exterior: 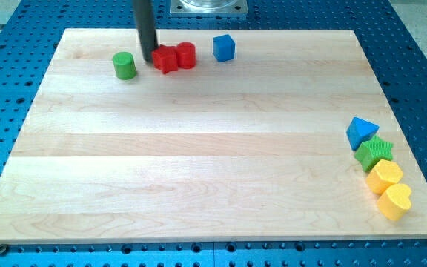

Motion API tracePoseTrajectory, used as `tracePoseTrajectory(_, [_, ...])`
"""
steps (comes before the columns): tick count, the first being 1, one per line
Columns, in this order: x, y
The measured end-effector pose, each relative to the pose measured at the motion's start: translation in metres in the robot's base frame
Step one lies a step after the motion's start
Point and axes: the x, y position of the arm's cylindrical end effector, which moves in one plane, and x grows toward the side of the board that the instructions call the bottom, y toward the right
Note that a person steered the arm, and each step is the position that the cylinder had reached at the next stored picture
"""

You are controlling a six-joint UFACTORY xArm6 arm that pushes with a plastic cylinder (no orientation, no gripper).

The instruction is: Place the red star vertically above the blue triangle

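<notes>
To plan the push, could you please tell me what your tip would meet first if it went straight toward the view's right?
My tip already touches the red star; just beyond it sits the red cylinder, apparently touching the star.

Wooden board [213,163], eight blocks (three red or green at top), blue surround [421,89]

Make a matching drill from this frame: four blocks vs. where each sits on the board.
Things:
1. red star
2. green cylinder
3. blue triangle
4. yellow heart

Places:
A. lowest block at the view's right edge
B. alone, left of my tip
C. pressed between my tip and the red cylinder
D. top of the row at the view's right, just above the green star

Pairs: 1-C, 2-B, 3-D, 4-A
</notes>
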Motion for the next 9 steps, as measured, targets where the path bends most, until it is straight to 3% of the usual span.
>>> tracePoseTrajectory(2, [0.020, 0.095])
tracePoseTrajectory(3, [0.046, 0.076])
tracePoseTrajectory(4, [0.027, 0.044])
tracePoseTrajectory(5, [0.068, 0.013])
tracePoseTrajectory(8, [0.119, 0.212])
tracePoseTrajectory(9, [0.131, 0.247])
